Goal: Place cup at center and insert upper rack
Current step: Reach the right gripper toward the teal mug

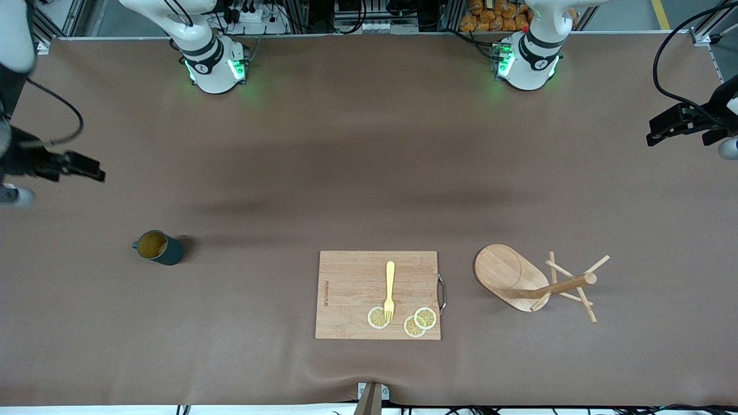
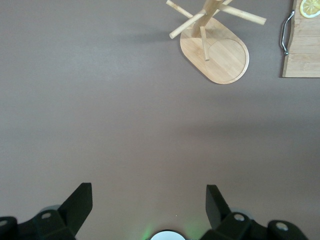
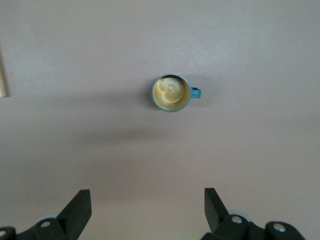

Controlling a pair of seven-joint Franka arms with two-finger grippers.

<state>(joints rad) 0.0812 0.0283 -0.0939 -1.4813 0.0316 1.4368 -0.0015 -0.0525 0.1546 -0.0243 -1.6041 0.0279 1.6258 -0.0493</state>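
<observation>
Front view, entry one: a small dark teal-green cylindrical cup (image 1: 158, 247) with a tan-yellow inside stood upright on the brown worktop (image 1: 346, 161), toward my right arm's end, its handle turned away from the board.

Entry two: a light wooden mug-tree upper rack (image 1: 527, 279) stood upright toward my left arm's end, oval base flat, thin pegs splayed above the cloth.

Entry three: a rectangular wooden cutting board (image 1: 351, 288) sat between them, carrying a yellow fork (image 1: 390, 291) and three lemon slices (image 1: 420, 321).

Entry four: my left hand (image 2: 149, 200) hung high over bare cloth well apart from the rack, fingers spread wide, holding nothing. My right hand (image 3: 147, 202) hung likewise over cloth near the cup, fingers apart and empty. Nothing had been moved yet.

Hazards, as I judged them: the round cup could slip or tip if gripped off-centre or against its handle; the rack's pegs could snag a finger; the board crowded the middle.
</observation>
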